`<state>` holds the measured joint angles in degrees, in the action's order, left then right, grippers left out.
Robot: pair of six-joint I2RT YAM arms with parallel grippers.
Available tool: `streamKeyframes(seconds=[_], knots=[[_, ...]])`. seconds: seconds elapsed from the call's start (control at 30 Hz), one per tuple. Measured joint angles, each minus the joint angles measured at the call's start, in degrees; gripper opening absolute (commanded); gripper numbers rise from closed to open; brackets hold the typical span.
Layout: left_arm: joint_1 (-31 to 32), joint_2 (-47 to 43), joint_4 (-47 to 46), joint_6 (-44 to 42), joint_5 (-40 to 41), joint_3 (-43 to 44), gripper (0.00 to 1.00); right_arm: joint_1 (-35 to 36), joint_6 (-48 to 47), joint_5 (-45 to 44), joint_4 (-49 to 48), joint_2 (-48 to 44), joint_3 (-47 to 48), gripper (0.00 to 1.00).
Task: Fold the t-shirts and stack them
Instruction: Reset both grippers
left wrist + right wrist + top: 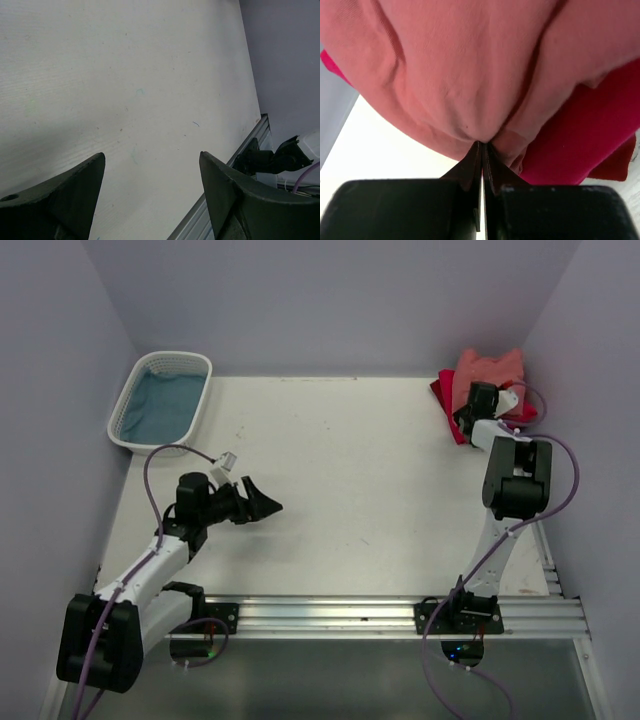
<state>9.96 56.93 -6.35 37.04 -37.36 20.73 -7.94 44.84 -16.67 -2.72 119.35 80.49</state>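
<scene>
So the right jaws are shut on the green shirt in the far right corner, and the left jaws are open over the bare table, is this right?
Not green: in the right wrist view the right jaws are shut on a fold of the salmon-red shirt. The rest stands.

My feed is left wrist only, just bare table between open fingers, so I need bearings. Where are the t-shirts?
Observer: At least three lie heaped in the far right corner of the table, the salmon-red t-shirt on top of the crimson t-shirt and a dark red one.
Operator: What is the right arm doing?
Observer: The right gripper is shut, pinching a fold at the salmon-red t-shirt's near edge.
Operator: Anything on my side?
Observer: A white basket in the far left corner, holding a teal cloth.
</scene>
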Motion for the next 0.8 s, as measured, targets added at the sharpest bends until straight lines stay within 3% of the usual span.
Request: streamKeyframes(seconds=[0.17,0.3,0.33,0.5,0.63,0.8], knots=[[0.0,-1.2,0.6,0.0,0.0,0.0,0.79,-0.2,-0.9,4.6,-2.5,-3.7,-4.2,0.00],[0.0,-3.5,1.9,0.3,0.1,0.1,0.82,-0.6,-3.2,14.1,-3.5,-12.2,-11.4,0.52],[0.0,-4.5,2.4,0.3,0.2,0.3,0.83,-0.5,-3.8,16.8,-3.7,-15.1,-13.0,0.98],[0.2,-9.7,5.5,-0.5,1.9,3.6,0.91,3.6,-9.7,29.5,-4.0,-30.2,-18.6,0.99],[0.3,-10.9,8.7,-2.4,4.4,7.8,0.97,14.7,-15.5,36.4,-2.2,-36.7,-19.2,0.99],[0.3,-11.6,12.2,-4.6,8.3,9.5,0.99,28.0,-19.8,41.9,3.2,-38.0,-22.9,0.99]])
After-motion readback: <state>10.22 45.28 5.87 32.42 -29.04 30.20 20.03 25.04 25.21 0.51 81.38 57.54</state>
